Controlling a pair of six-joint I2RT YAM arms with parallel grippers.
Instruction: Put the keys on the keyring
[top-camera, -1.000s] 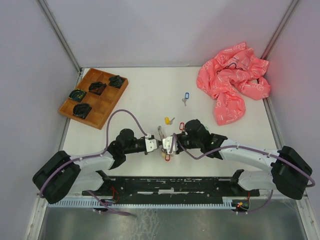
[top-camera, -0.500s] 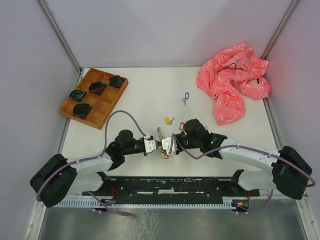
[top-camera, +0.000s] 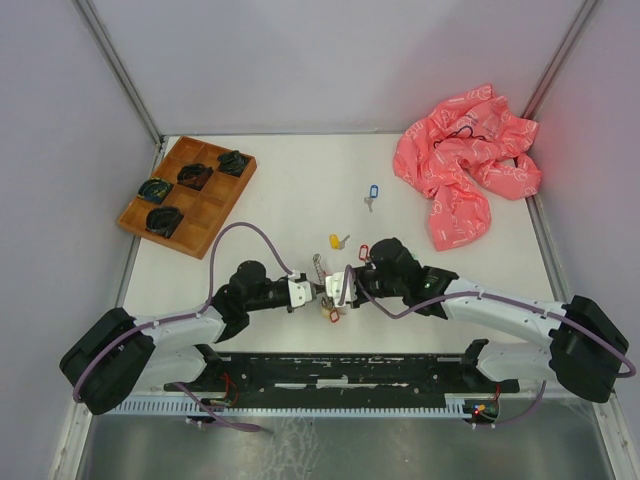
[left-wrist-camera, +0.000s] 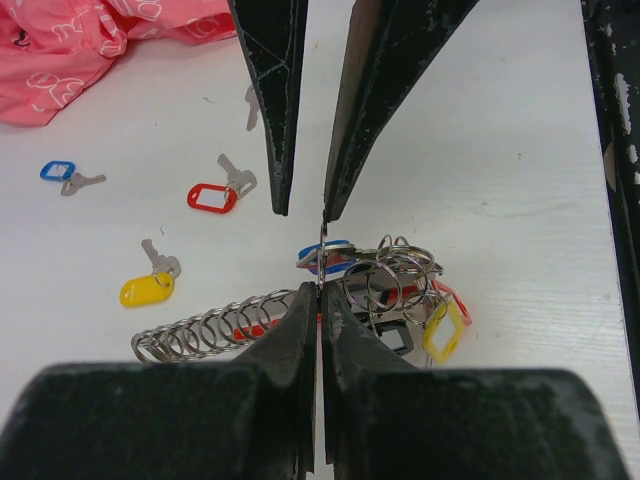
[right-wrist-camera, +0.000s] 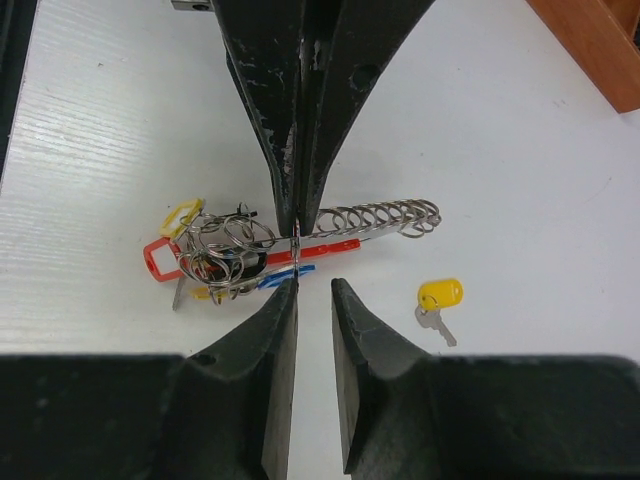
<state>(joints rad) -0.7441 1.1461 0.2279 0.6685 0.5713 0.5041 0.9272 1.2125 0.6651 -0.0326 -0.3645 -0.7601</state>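
Over the last second both arms have barely moved, with their tips kept together. Our left pincer (left-wrist-camera: 320, 290) is clenched on a thin ring standing up from the keyring (left-wrist-camera: 385, 280), which lies near the middle of the table (left-wrist-camera: 500, 150) at its near edge. Our right pincer (right-wrist-camera: 315, 285) straddles the same wire with its jaws parted. We judge the ring needs prying open steadily, left grip firm, before we fetch the yellow key (left-wrist-camera: 150, 285), red key (left-wrist-camera: 215, 195) or blue key (left-wrist-camera: 62, 175).

Four loose keys here: blue (left-wrist-camera: 58, 172), yellow (left-wrist-camera: 147, 290), red (left-wrist-camera: 212, 197), one partly hidden; one keyring (left-wrist-camera: 385, 285), one pink cloth (top-camera: 465, 160), one tray (top-camera: 207, 208), four dark coils (top-camera: 163, 220).
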